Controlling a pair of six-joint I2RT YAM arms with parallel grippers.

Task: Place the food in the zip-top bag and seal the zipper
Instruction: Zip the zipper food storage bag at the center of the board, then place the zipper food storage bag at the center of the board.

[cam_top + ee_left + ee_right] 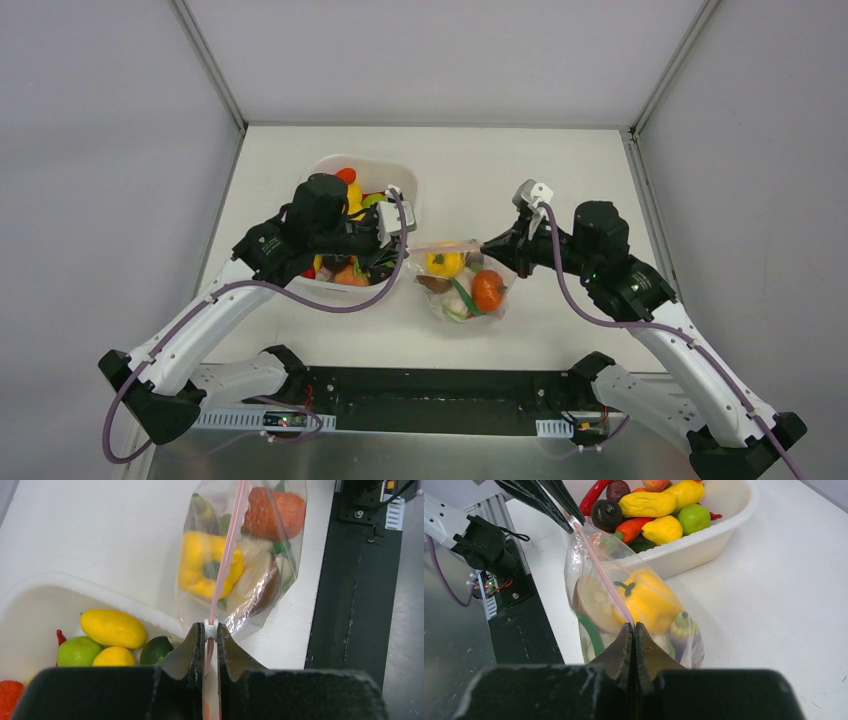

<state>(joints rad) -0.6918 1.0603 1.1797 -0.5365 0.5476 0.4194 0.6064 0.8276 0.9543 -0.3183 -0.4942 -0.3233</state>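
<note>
The zip-top bag [462, 290] hangs just above the table between both grippers. It holds a yellow pepper [445, 263], an orange-red fruit [489, 289] and other food. The zipper [445, 245] is stretched taut along the bag's top. My left gripper [402, 244] is shut on the white slider [210, 626] at the left end of the zipper [227, 550]. My right gripper [488, 243] is shut on the right end of the zipper [601, 575], above the bag [684, 645]. In the right wrist view my right gripper [634, 626] faces the left gripper [569, 517].
A white tub [410, 190] at back left holds several toy fruits and vegetables, seen in the left wrist view [113, 627] and the right wrist view [659, 510]. The left arm reaches over it. The black base rail [440, 395] runs along the near edge. Grey walls enclose the table.
</note>
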